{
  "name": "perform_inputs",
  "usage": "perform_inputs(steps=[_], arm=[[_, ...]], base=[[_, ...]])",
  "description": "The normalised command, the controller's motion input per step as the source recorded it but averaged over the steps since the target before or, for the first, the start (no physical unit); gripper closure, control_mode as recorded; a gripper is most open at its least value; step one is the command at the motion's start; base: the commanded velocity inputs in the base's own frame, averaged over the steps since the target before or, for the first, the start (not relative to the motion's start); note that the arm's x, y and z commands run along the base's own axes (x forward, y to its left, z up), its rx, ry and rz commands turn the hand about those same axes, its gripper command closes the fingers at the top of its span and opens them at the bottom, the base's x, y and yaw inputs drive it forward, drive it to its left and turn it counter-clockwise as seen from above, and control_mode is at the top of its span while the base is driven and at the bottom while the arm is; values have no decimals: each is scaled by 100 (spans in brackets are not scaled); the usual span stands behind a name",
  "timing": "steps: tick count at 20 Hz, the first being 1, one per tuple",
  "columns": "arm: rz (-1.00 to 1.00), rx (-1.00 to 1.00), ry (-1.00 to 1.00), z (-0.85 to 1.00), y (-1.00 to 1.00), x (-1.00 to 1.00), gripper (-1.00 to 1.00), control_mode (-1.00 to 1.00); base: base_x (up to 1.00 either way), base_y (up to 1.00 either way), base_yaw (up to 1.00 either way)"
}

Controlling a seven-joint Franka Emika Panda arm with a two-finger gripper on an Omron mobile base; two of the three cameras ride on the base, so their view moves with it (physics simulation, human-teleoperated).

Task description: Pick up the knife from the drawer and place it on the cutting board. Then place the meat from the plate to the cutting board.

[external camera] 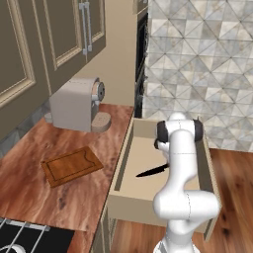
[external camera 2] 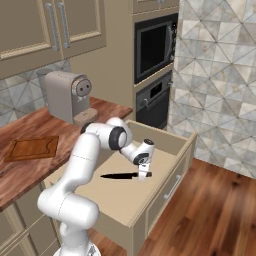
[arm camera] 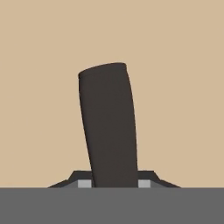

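We have the tool [external camera 2: 143, 174] down in the open drawer [external camera 2: 170, 142], its fingers closed around the handle of the knife [external camera 2: 117, 175], blade lying flat on the drawer floor. We judge a straight vertical lift best, clearing the drawer wall before swinging to the cutting board [external camera: 71, 165] on the counter [external camera: 29, 183]. The coffee machine [external camera: 75, 104] stands behind the board, clear of the path.

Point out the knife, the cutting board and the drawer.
knife [external camera 2: 120, 175]: right base view, on the black blade.
cutting board [external camera: 71, 166]: left base view, middle of its top.
drawer [external camera 2: 172, 146]: right base view, on its far wall.
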Motion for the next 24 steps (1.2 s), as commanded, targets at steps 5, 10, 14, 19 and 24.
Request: perform_inputs(steps=[5,10,14,19,24], arm=[[-2,0,-7,31,-4,-28,100,-100],[0,0,-2,46,0,-21,100,-100],[0,0,-3,51,0,-24,100,-100],[0,0,-5,56,0,-26,100,-100],[0,0,-6,54,0,-32,100,-100]], base=[[0,0,0],[0,0,0],[0,0,0],[0,0,0],[0,0,0]])
